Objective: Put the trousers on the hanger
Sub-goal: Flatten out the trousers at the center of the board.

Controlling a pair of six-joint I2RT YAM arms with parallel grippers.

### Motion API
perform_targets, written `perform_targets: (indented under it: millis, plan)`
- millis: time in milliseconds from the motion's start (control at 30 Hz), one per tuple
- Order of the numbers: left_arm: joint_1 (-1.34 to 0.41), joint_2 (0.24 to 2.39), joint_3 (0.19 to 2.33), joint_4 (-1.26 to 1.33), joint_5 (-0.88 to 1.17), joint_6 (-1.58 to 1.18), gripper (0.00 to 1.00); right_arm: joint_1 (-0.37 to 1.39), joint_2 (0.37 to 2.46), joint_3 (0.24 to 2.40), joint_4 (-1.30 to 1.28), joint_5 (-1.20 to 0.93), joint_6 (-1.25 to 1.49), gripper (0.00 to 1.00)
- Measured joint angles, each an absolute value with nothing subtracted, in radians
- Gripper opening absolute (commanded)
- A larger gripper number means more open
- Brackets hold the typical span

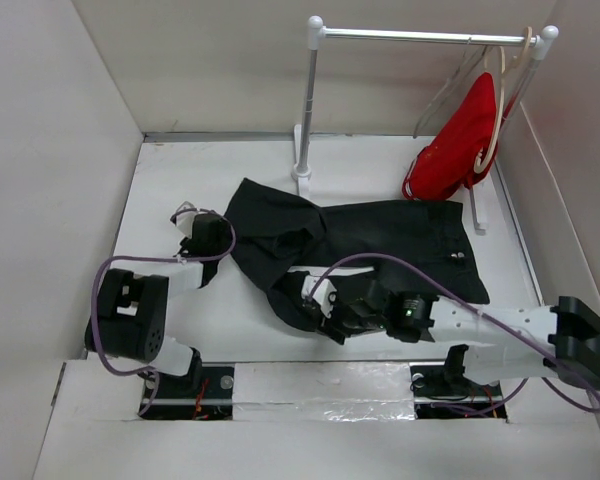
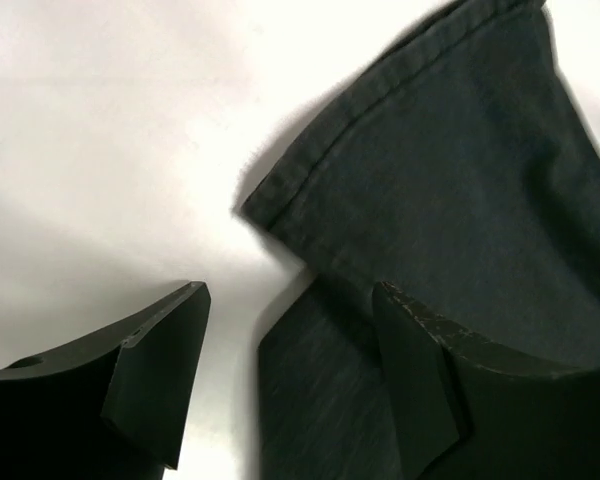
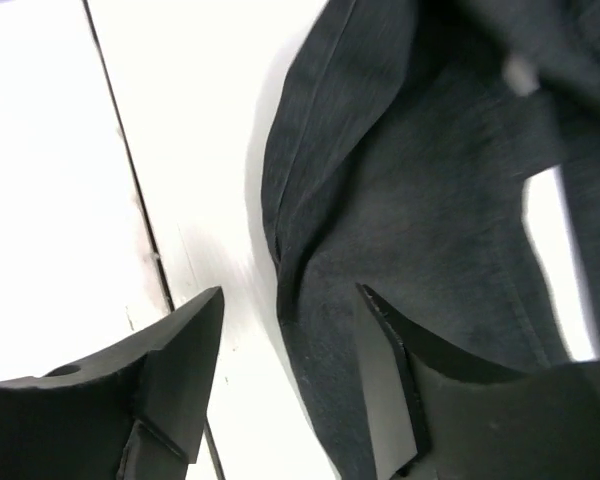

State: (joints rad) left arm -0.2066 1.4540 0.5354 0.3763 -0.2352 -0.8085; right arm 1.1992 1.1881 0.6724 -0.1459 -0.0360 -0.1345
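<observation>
Trousers (image 1: pixel 380 235) lie crumpled on the table (image 1: pixel 180 180), a leg hem below the left gripper (image 2: pixel 288 290) and a fold below the right gripper (image 3: pixel 290 290), both gaping empty.

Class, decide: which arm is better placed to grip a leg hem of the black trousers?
Left, probably. The left gripper is open with the stitched hem of the trousers just ahead of its fingers; the right gripper, also open, sits at a bunched fold instead.
</observation>
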Motion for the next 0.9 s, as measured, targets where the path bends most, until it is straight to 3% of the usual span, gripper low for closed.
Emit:
perform_targets:
  millis: [167, 233, 267, 300, 400, 467, 500, 567, 600, 767, 800, 900]
  plan:
    - [-0.205, 1.536, 0.587, 0.433, -0.233, -0.847, 0.6, 1.199, 1.083, 0.69, -0.16, -0.005, -0.132, 0.6]
    - [-0.205, 1.56, 0.606, 0.438, -0.237, -0.856, 0.51, 1.199, 1.058, 0.702, -0.17, 0.018, -0.131, 0.59]
    - [-0.205, 1.571, 0.616, 0.438, -0.239, -0.859, 0.45, 1.199, 1.048, 0.706, -0.176, 0.03, -0.131, 0.58]
    - [-0.205, 1.583, 0.626, 0.437, -0.242, -0.862, 0.3, 1.199, 1.037, 0.708, -0.179, 0.044, -0.13, 0.57]
    - [-0.204, 1.626, 0.675, 0.424, -0.261, -0.867, 0.0, 1.199, 1.003, 0.71, -0.192, 0.095, -0.126, 0.52]
    - [-0.19, 1.65, 0.71, 0.415, -0.26, -0.873, 0.0, 1.198, 0.981, 0.71, -0.195, 0.128, -0.121, 0.47]
    - [-0.176, 1.652, 0.723, 0.411, -0.25, -0.876, 0.0, 1.198, 0.971, 0.71, -0.196, 0.14, -0.118, 0.3]
    - [-0.14, 1.645, 0.746, 0.404, -0.244, -0.883, 0.0, 1.185, 0.956, 0.71, -0.192, 0.141, -0.121, 0.15]
    - [-0.123, 1.636, 0.762, 0.392, -0.248, -0.884, 0.0, 1.177, 0.954, 0.71, -0.185, 0.141, -0.121, 0.0]
    - [-0.08, 1.534, 0.891, 0.307, -0.339, -0.848, 0.0, 1.143, 1.014, 0.717, -0.145, 0.116, -0.127, 0.0]
    - [-0.072, 1.511, 0.917, 0.311, -0.347, -0.833, 0.2, 1.142, 1.036, 0.719, -0.142, 0.111, -0.128, 0.0]
    - [-0.008, 1.486, 1.001, 0.328, -0.319, -0.776, 0.4, 1.14, 1.088, 0.72, -0.135, 0.094, -0.133, 0.03]
